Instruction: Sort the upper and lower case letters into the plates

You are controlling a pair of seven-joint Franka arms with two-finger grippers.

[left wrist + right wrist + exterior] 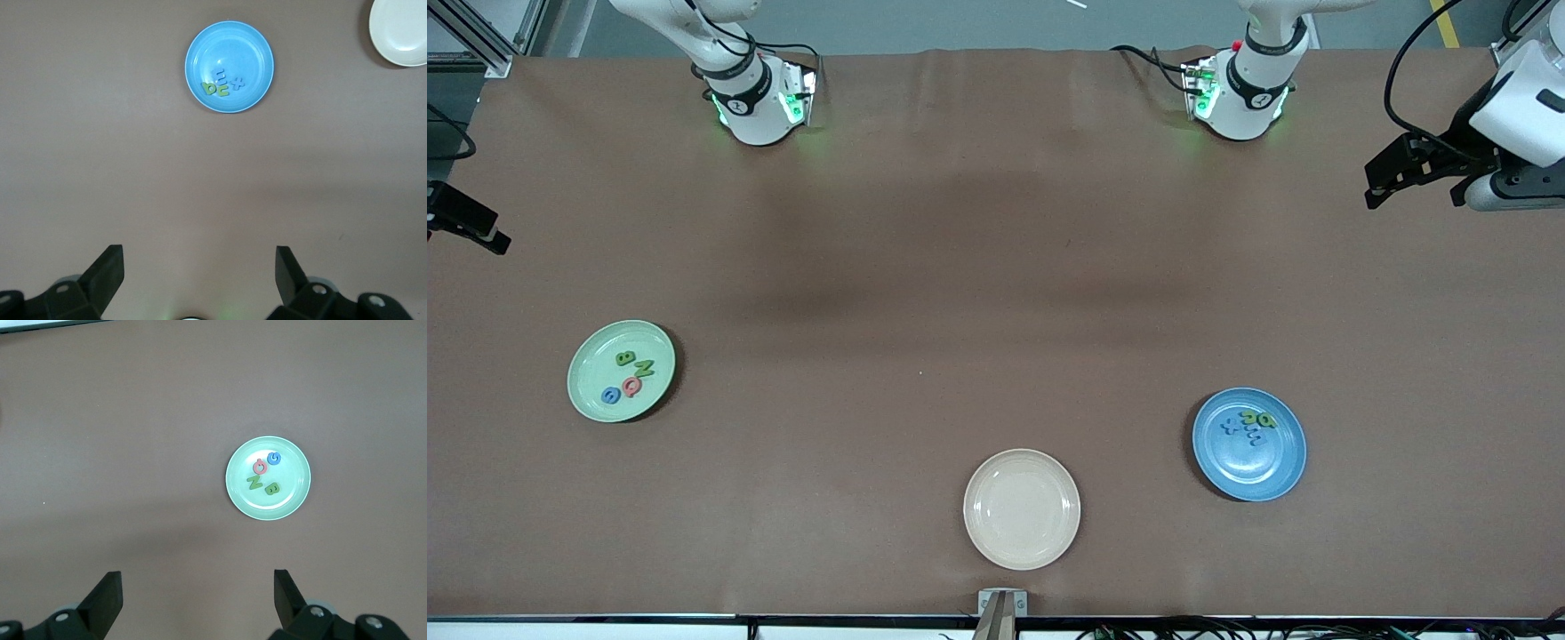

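Sorting looks done. On the green plate [587,384], toward the right arm's end of the table and farther from the front camera than the cream plate [1021,508]: four letters bunched together, namely a green B [627,359], a green N [643,370], a red Q [632,386] and a blue G [610,396]. On the blue plate [1249,462], toward the left arm's end and a little farther from the front camera than the cream plate: two green letters [1262,420] side by side and two blue ones [1243,429] next to them, hard to read against the blue. Between the two, nearest the front camera: the cream plate, with nothing on it.

Left gripper [200,263]: up over bare brown table [996,267] past the blue plate, jaws spread wide, holding nothing. Right gripper [198,585]: likewise over bare table past the green plate, jaws spread wide, holding nothing. Both arms waiting, well apart from the cream plate.
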